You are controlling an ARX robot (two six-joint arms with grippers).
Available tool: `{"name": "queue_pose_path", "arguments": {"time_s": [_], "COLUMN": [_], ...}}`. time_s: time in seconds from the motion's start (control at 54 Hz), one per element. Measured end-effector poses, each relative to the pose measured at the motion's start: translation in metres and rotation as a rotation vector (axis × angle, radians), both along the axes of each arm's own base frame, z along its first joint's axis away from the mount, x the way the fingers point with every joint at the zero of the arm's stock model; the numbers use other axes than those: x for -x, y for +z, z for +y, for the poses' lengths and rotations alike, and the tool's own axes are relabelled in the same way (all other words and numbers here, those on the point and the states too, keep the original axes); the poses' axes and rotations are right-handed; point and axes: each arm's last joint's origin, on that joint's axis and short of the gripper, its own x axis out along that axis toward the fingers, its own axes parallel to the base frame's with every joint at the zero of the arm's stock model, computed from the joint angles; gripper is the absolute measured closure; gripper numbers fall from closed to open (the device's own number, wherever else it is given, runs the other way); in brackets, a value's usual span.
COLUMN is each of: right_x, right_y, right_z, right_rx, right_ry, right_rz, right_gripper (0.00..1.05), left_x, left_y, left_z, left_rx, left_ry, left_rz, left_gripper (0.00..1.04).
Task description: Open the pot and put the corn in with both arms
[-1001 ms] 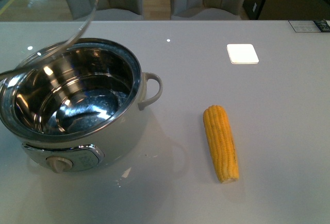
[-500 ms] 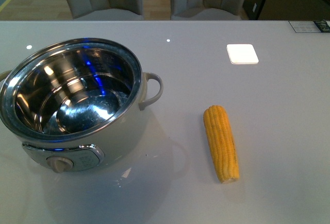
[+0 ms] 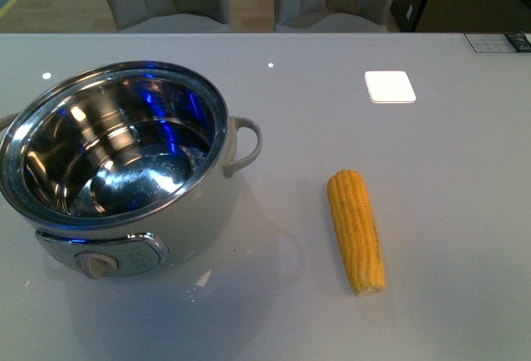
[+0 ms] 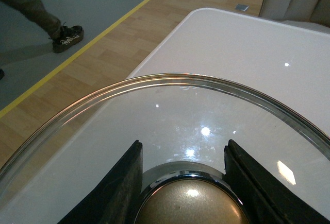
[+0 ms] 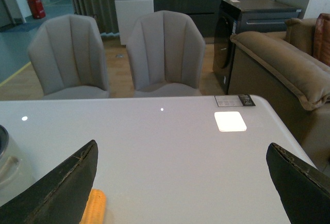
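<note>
The bare yellow corn cob [image 3: 356,231], lying right of the lidless white steel-lined pot [image 3: 203,212], looks light, stiff and roll-prone; the wide-open right gripper [image 5: 181,147] should pinch its middle, while the left gripper [image 4: 183,144] clamps the brass knob [image 4: 192,206] of the clear glass lid [image 4: 170,105].

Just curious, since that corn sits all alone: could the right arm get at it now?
Probably yes. The corn lies by itself on the table, and the right pincer is open and empty, close by it.
</note>
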Motion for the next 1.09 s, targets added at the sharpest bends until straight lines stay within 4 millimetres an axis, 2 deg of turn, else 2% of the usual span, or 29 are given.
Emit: {"name": "queue_pose_path", "arguments": {"time_s": [0.241, 0.519, 0.723, 1.094], "right_x": [0.0, 0.0, 0.0, 0.0], "right_y": [0.0, 0.0, 0.0, 0.0], "right_z": [0.0, 0.0, 0.0, 0.0], "right_rx": [0.0, 0.0, 0.0, 0.0], "right_ry": [0.0, 0.0, 0.0, 0.0], "right_rz": [0.0, 0.0, 0.0, 0.0], "right_gripper": [0.09, 0.09, 0.09, 0.09], "left_x": [-0.007, -0.017, -0.012, -0.01], "left_y": [-0.042, -0.066, -0.087, -0.093], "left_z": [0.001, 0.002, -0.004, -0.005], "left_rx": [0.026, 0.023, 0.055, 0.07], "left_ry": [-0.007, -0.013, -0.019, -0.017], "left_rz": [0.031, 0.034, 0.083, 0.09], "left_gripper": [0.63, 0.63, 0.63, 0.63]}}
